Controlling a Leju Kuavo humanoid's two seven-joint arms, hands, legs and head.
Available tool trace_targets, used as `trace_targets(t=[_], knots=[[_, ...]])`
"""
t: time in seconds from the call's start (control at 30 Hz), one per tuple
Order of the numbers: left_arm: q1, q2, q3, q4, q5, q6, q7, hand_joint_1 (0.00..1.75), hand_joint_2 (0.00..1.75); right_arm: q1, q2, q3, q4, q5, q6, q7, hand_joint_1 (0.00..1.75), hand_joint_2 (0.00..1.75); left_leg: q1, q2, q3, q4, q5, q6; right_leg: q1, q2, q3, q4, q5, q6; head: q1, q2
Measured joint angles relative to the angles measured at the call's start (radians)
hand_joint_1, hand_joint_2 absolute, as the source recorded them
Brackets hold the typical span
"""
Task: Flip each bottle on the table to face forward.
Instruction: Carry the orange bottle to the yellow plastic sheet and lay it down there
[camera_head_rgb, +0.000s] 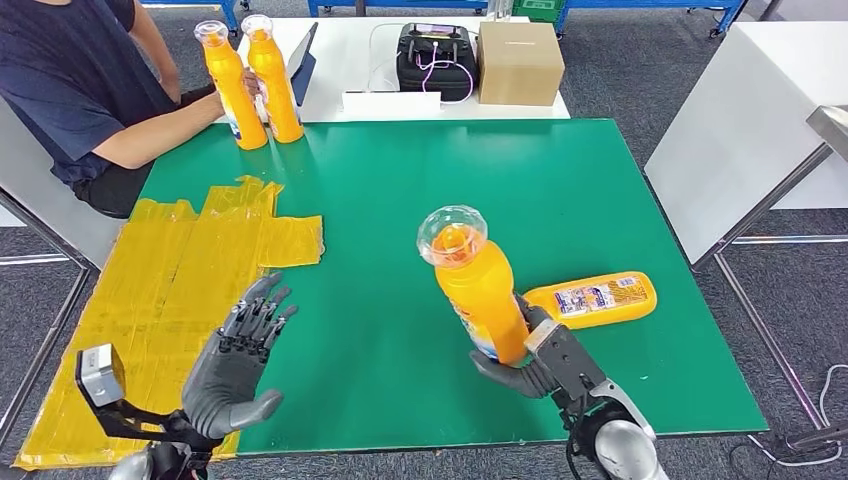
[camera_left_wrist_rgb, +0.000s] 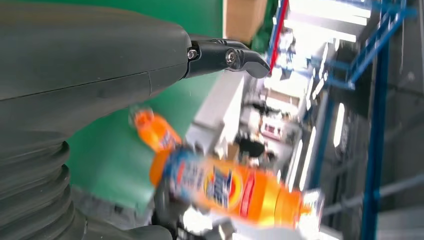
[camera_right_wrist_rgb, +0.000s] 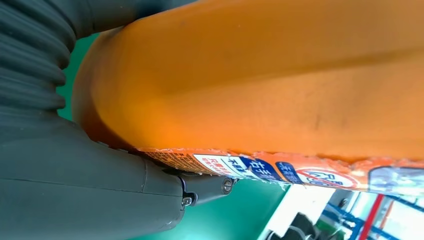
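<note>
Head view gives you the right hand (camera_head_rgb: 535, 355) wrapped around the lower body of an orange plastic juice bottle with a clear domed cap (camera_head_rgb: 475, 283), which it holds above the green table mat (camera_head_rgb: 400, 200), tilted with the cap toward the left. Just beside that hand you can see a second orange bottle lying on its side (camera_head_rgb: 592, 299), label up, on the mat. Your left hand (camera_head_rgb: 235, 362) hovers over the near left of the mat with fingers spread and nothing in it, next to the patch of yellow tape (camera_head_rgb: 160, 300). At the far left corner, a person in a dark shirt (camera_head_rgb: 80, 80) is beside two more upright orange bottles (camera_head_rgb: 250, 85). Behind the mat sit a cardboard box (camera_head_rgb: 518, 62) and a black controller (camera_head_rgb: 436, 60).
</note>
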Motion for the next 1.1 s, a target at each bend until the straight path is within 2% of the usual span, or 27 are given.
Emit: trace_targets(t=[0.23, 0.57, 0.73, 0.87, 0.93, 1.07, 1.1], knots=[[-0.058, -0.015, -0.095, -0.017, -0.105, 0.036, -0.038, 0.0, 1.75, -0.087, 0.044, 0.129, 0.03, 0.048, 0.001, 0.046, 1.75, 1.75, 0.0, 0.0, -0.001, 0.0, 0.001, 0.0, 0.0, 0.0, -0.001, 0.001, 0.0, 0.0, 0.0, 0.0], [-0.095, -0.038, -0.129, -0.031, -0.334, 0.108, -0.103, 0.0, 1.75, -0.144, 0.05, 0.373, 0.092, 0.008, 0.033, 0.07, 1.75, 1.75, 0.0, -0.001, -0.003, 0.0, 0.001, 0.0, 0.0, -0.001, -0.004, 0.002, 0.0, 0.0, 0.0, 0.0], [-0.114, -0.04, -0.147, -0.03, -0.34, 0.1, -0.097, 0.0, 1.75, -0.164, 0.059, 0.462, 0.132, 0.001, 0.041, 0.061, 1.75, 1.75, 0.0, -0.001, -0.004, 0.0, 0.001, 0.0, 0.0, -0.001, -0.005, 0.002, 0.0, 0.0, 0.0, 0.0], [-0.127, -0.036, -0.161, -0.024, -0.304, 0.072, -0.075, 0.0, 1.75, -0.179, 0.07, 0.494, 0.157, 0.004, 0.039, 0.059, 1.75, 1.75, 0.0, -0.001, -0.004, 0.0, 0.001, 0.0, 0.0, -0.001, -0.005, 0.002, 0.0, 0.0, 0.0, 0.0], [-0.133, -0.03, -0.171, -0.018, -0.278, 0.05, -0.066, 0.06, 1.75, -0.187, 0.07, 0.502, 0.166, 0.003, 0.039, 0.055, 1.75, 1.75, 0.0, -0.001, -0.004, 0.0, 0.001, 0.0, 0.0, -0.001, -0.005, 0.002, 0.0, 0.0, 0.0, 0.0], [-0.159, 0.005, -0.197, 0.003, -0.184, -0.023, -0.034, 1.75, 1.75, -0.201, 0.069, 0.517, 0.18, -0.007, 0.044, 0.044, 1.75, 1.75, 0.0, -0.001, -0.004, 0.0, 0.001, 0.0, 0.0, -0.001, -0.005, 0.002, 0.0, 0.0, 0.0, 0.0], [-0.17, 0.02, -0.205, 0.011, -0.158, -0.044, -0.029, 1.75, 1.75, -0.206, 0.068, 0.521, 0.185, -0.012, 0.047, 0.042, 1.75, 1.75, 0.0, -0.001, -0.004, 0.0, 0.001, 0.0, 0.0, -0.001, -0.005, 0.002, 0.0, 0.0, 0.0, 0.0]])
